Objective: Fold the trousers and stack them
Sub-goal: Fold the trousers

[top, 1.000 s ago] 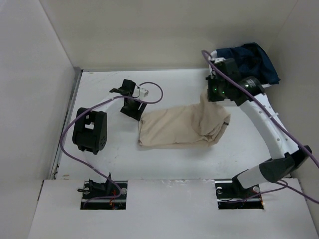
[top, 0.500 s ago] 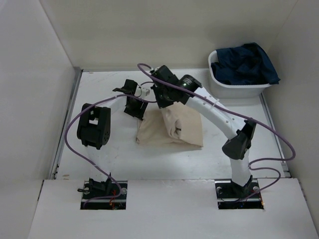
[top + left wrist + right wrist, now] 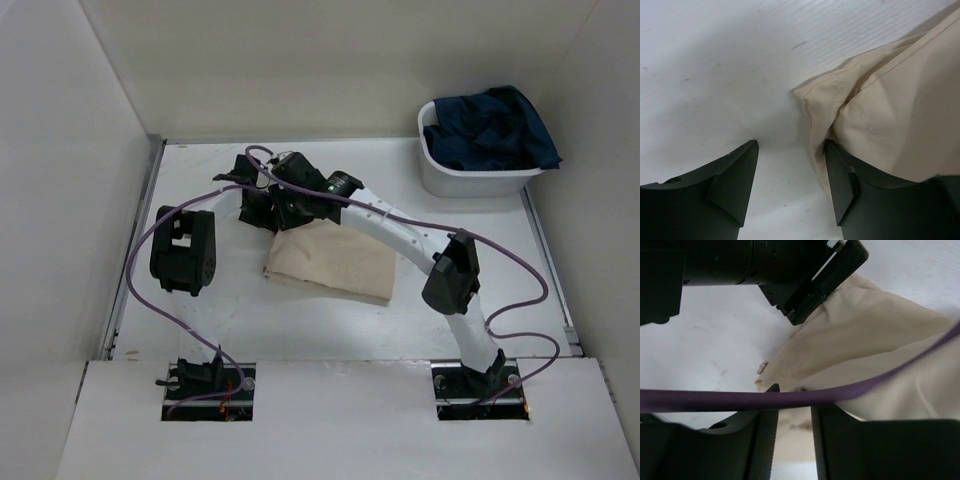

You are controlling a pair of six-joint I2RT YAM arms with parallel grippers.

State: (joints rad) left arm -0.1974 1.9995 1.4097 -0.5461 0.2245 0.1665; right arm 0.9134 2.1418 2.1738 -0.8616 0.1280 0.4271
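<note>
Your trousers [image 3: 330, 262]: folded beige bundle, flat on table [image 3: 500, 270], about mid-table. Both claws meet at its far left corner. Left gripper [image 3: 790, 167] open wide, bare table in gap, one finger [image 3: 840, 185] touching cloth edge. Right gripper [image 3: 793, 405] jaws parted narrowly over same corner (purple cable [image 3: 700, 400] crosses your wrist view), cloth showing in gap. White bin [image 3: 440, 180] of dark blue clothes at far right.

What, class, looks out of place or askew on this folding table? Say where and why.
A purple cable stretches across the right gripper, in front of its fingers, where it could snag. The trousers lie folded but askew, one corner bunched.
</note>
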